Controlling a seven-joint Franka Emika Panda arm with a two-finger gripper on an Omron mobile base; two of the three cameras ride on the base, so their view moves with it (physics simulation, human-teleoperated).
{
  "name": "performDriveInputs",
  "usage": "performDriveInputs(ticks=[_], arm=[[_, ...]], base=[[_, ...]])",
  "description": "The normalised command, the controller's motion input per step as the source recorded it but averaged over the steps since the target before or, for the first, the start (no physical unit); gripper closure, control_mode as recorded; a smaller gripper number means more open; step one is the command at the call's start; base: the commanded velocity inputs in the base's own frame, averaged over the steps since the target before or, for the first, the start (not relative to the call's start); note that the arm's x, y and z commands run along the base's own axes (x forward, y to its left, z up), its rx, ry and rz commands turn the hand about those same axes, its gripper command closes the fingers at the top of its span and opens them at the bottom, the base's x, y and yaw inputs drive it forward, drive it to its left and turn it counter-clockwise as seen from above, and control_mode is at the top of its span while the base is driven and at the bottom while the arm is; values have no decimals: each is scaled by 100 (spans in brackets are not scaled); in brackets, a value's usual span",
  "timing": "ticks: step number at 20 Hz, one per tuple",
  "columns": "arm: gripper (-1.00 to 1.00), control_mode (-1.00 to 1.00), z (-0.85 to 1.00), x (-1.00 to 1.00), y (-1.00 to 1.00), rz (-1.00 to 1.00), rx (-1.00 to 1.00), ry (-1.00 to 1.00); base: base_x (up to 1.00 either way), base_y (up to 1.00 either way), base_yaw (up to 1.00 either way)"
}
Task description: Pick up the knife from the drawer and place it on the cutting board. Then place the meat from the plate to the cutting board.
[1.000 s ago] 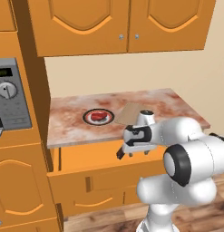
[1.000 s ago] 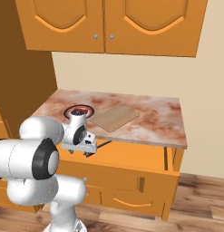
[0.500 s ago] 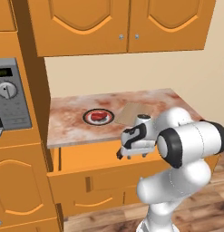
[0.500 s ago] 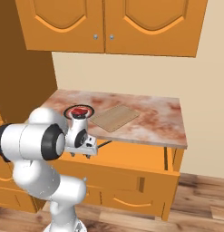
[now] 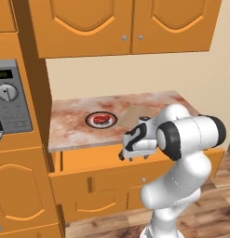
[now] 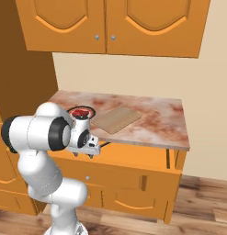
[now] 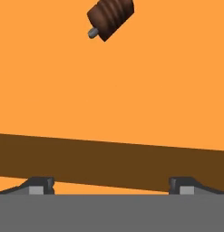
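The knife lies on the orange floor of the open drawer; its dark ribbed handle with a small grey stub shows at the top of the hand view, and the frame edge cuts off the rest. My gripper is open and holds nothing, hanging over the drawer just below the counter's front edge. The meat rests on the plate at the counter's left. The cutting board lies to the plate's right, partly behind my arm in the left base view.
The marbled counter reaches to the right of the board. Arched cabinet doors hang above it. A tall cabinet with an oven panel stands at the left. A dark band of drawer wall crosses the hand view near my fingertips.
My arm's elbow has swung forward and towards the counter. The gripper has stayed over the open drawer and sunk slightly. Plate, meat and board have not moved.
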Motion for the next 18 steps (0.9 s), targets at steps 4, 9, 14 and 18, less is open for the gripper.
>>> performDriveInputs(ticks=[4, 9, 14, 18], arm=[[-100, -100, -38, -2, 2, 0, 0, 0], [-100, -100, -81, -31, 0, 0, 0, 0], [-100, -100, -100, -87, -2, 0, 0, -2], [-100, -100, -100, -100, -5, 0, 0, -1]], base=[[0, 0, 0], [0, 0, 0], [0, 0, 0], [0, 0, 0]])
